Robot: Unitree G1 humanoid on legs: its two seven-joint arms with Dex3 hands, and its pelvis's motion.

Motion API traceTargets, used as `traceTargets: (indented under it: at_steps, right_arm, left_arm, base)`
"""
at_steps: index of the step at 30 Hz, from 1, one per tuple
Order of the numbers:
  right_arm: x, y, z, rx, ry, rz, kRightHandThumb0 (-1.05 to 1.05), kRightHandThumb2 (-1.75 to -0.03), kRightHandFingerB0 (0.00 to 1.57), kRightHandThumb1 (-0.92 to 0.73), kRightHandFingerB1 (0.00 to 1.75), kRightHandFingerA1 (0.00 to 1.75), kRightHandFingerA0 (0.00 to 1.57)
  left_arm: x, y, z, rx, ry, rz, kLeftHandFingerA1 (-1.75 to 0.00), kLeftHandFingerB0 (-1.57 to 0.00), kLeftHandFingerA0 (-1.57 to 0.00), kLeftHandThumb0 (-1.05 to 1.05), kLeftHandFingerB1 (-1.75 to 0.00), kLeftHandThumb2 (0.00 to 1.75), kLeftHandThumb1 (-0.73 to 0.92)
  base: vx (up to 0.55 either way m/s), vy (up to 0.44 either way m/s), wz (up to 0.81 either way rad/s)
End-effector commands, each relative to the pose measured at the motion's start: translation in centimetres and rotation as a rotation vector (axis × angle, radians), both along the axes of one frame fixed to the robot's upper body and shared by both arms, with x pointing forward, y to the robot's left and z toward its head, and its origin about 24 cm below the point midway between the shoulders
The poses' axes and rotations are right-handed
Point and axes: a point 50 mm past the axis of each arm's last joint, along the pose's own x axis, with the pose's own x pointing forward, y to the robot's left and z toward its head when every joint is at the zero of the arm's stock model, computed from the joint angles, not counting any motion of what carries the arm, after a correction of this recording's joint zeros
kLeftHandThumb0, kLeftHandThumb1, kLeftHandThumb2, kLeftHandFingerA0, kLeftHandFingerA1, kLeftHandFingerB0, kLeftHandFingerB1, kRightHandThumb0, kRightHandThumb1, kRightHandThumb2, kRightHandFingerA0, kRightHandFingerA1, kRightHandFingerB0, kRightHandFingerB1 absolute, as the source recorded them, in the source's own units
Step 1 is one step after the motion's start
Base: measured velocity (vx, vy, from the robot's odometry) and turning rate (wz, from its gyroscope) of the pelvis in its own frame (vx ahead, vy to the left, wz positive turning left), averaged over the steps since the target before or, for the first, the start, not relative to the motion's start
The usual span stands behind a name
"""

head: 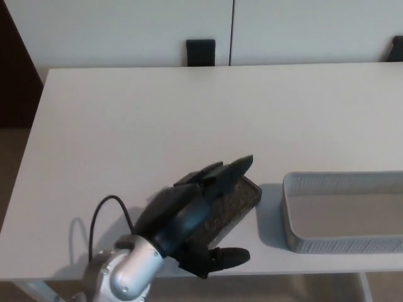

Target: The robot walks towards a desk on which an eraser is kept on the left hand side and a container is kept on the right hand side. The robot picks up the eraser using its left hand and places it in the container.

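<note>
one hand in play here, the left hand (192, 217), and it sits right over the eraser (236, 198) near the front edge of the counter (126, 126). the two long fingers (230, 170) lie across the eraser's top and far side, the thumb (227, 257) juts out along its near side. the digits bracket the block, but whether they actually press on it cannot be told from this angle, so call the hold unconfirmed. the right hand is not in view.

the eraser lies flat on the counter, angled, its uncovered end pointing toward the container (343, 211), which stands just beside it to the right with a strip of bare counter between them.

now the risks. the eraser rests close to the front edge, so a thumb that skids could nudge it off. a pinch that catches only one end could let the block pivot and drop on the lift. and with the container wall so near, a low carry could clip its rim and shove the container along.

labels or writing: none readable anywhere, not on the eraser, not on the container.
</note>
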Motion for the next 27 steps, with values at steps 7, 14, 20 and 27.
traceTargets:
  at_steps: [7, 14, 20, 27]
  right_arm:
    - [-0.03, -0.86, 0.52, -0.03, 0.0, 0.019, -0.35, -0.56, 0.33, -0.56, 0.41, 0.49, 0.49]
    - [0.23, -0.79, 0.54, -0.024, -0.008, 0.014, -0.36, -0.55, 0.34, -0.55, 0.42, 0.51, 0.5]
    - [0.43, -0.88, 0.57, -0.034, -0.014, 0.015, -0.36, -0.55, 0.35, -0.54, 0.44, 0.53, 0.54]
    - [0.18, -0.85, 0.48, -0.023, -0.004, 0.012, -0.35, -0.55, 0.34, -0.55, 0.42, 0.52, 0.51]
  left_arm:
    - [0.46, 1.68, -2.12, 0.359, -0.163, 0.287, 0.0, 0.0, 0.0, -0.83, -0.04, 0.85, 0.53]
    - [0.39, 1.88, -2.35, 0.406, -0.219, 0.304, 0.0, 0.0, 0.0, -0.82, -0.04, 0.83, 0.52]
    - [0.5, 1.9, -2.31, 0.412, -0.257, 0.309, 0.0, 0.0, 0.0, -0.8, -0.06, 0.82, 0.52]
    - [0.16, 1.88, -3.06, 0.432, -0.23, 0.313, 0.0, 0.0, 0.0, -0.8, -0.07, 0.83, 0.52]
  base:
    - [0.0, 0.0, 0.0]
    - [0.0, 0.0, 0.0]
    - [0.0, 0.0, 0.0]
    - [0.0, 0.0, 0.0]
